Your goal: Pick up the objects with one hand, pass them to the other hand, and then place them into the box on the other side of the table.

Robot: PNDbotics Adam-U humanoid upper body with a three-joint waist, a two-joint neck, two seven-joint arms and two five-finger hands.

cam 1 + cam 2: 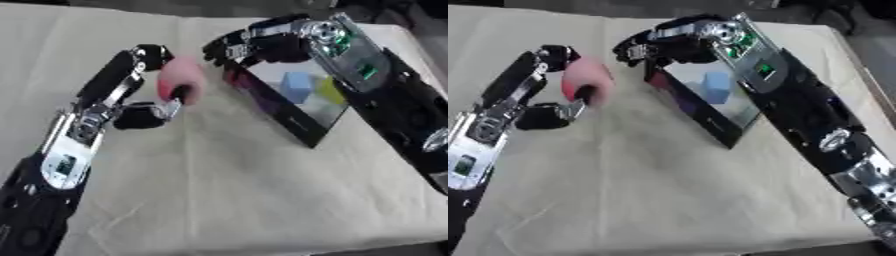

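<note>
A soft pink rounded object (pixel 181 80) is held above the cloth in my left hand (pixel 136 117), fingers curled over its top and thumb under its lower side. Just to its right stands a black box (pixel 293 125), tilted in view, with a blue block (pixel 297 85) and a yellow-green thing (pixel 331 92) inside. My right hand (pixel 249 47) hovers over the box's far left corner, its fingers relaxed and pointing left toward the pink object, a short gap apart from it, with nothing in them.
A beige cloth (pixel 227 190) covers the table, whose near edge runs along the bottom of the view. My right forearm (pixel 798 100) crosses over the right side of the box.
</note>
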